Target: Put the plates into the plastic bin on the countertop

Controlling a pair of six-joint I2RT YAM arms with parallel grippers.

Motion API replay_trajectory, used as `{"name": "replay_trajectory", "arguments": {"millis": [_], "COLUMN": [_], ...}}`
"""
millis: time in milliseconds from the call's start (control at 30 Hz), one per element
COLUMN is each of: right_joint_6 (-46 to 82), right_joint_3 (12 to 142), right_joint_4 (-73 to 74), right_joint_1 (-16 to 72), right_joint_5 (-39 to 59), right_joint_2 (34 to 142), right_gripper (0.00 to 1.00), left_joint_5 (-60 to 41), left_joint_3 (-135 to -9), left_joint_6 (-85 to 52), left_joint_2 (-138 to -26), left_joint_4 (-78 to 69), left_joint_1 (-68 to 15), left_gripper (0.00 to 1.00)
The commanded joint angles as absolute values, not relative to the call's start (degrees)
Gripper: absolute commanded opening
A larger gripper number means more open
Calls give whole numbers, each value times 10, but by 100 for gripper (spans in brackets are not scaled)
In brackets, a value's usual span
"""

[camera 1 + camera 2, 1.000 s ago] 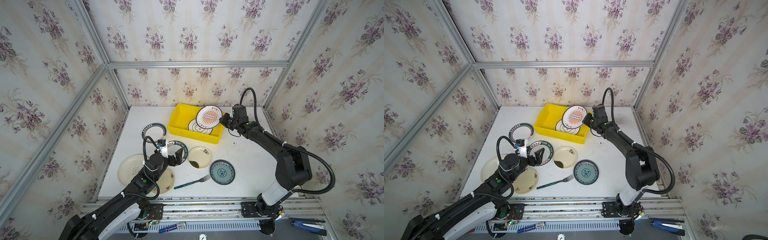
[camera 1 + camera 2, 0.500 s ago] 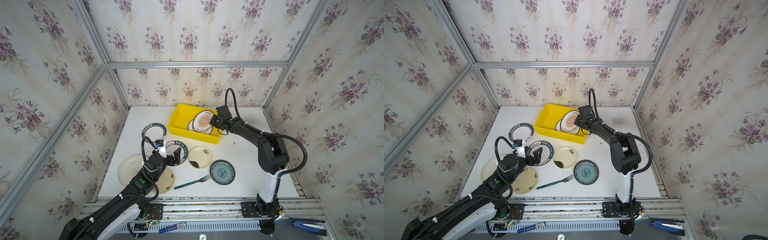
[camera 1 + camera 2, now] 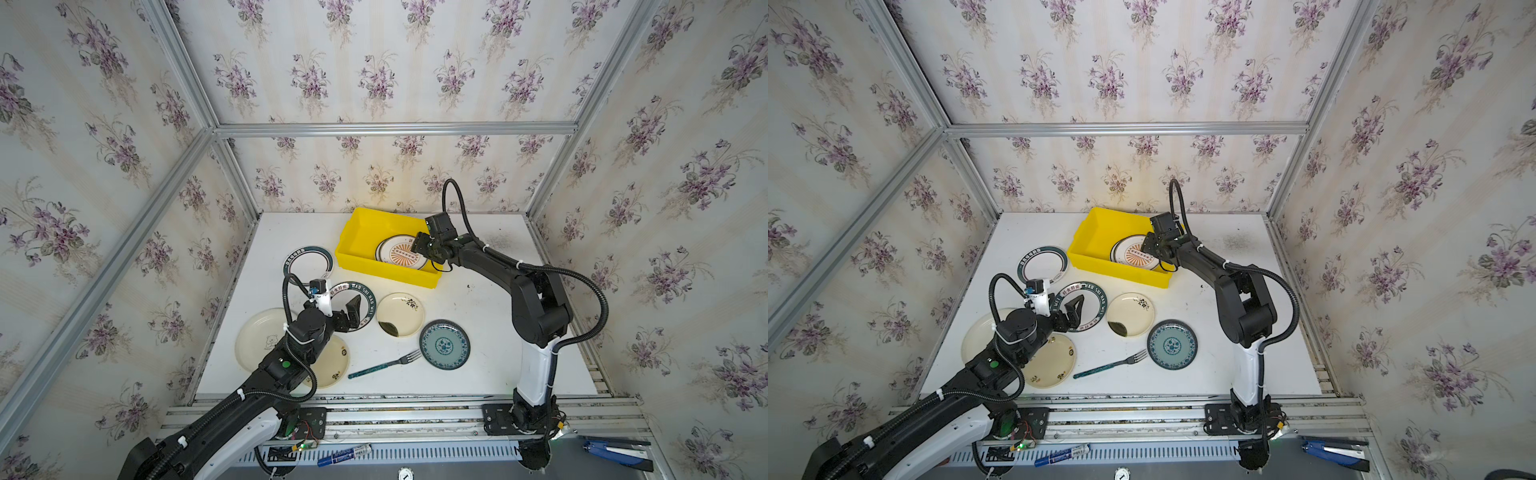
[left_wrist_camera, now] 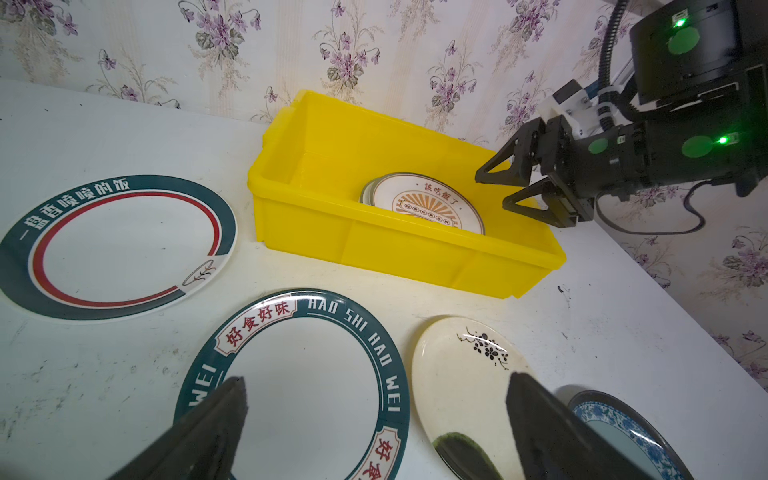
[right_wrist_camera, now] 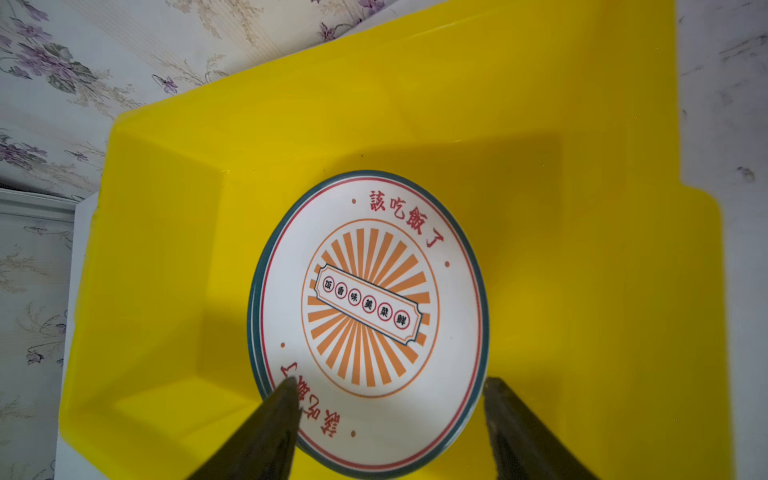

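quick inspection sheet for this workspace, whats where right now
surface: white countertop, dark specks near the back right.
job's things: orange sunburst plate lies flat in the yellow bin, on another plate; six plates lie outside on the countertop.
clutter: fork beside the teal patterned plate.
grippers: left gripper open over the HAO SHI plate; right gripper open above the sunburst plate.
cables: black cables loop at both wrists, no snag seen.
surroundings: floral wallpaper walls, aluminium rails.
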State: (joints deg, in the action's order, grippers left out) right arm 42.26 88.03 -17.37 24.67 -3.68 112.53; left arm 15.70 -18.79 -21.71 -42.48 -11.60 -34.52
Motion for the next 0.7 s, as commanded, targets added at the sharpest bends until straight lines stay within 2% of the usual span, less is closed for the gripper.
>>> {"name": "replay_trajectory", "arguments": {"millis": [0, 167, 367, 433, 533, 667], "right_joint_6": [401, 388, 356, 353, 343, 323], "right_joint_3": [872, 823, 755, 712, 640, 571], "right_joint_4": [-169, -131, -127, -101, -57, -67], "right_joint_1": [248, 248, 248, 248, 254, 254], "right_joint_5": [-57, -43, -14, 17, 48, 50], "right_joint_2": [1092, 1033, 947, 904, 839, 767], "right_gripper": [87, 99, 99, 99, 100, 100], "left_joint_5": [167, 171, 207, 236, 215, 215], "left_joint_3": [-192, -194, -199, -224, -255, -299], "left_joint_6": [-218, -215, -214, -259, -303, -311], "left_joint_2": [-425, -425, -429, -432, -430, -448], "left_joint_4": [-123, -119, -110, -58, -16, 20], "left_joint_1": [-345, -345, -345, -342, -339, -338], "left_gripper": [100, 100, 100, 100, 100, 100]}}
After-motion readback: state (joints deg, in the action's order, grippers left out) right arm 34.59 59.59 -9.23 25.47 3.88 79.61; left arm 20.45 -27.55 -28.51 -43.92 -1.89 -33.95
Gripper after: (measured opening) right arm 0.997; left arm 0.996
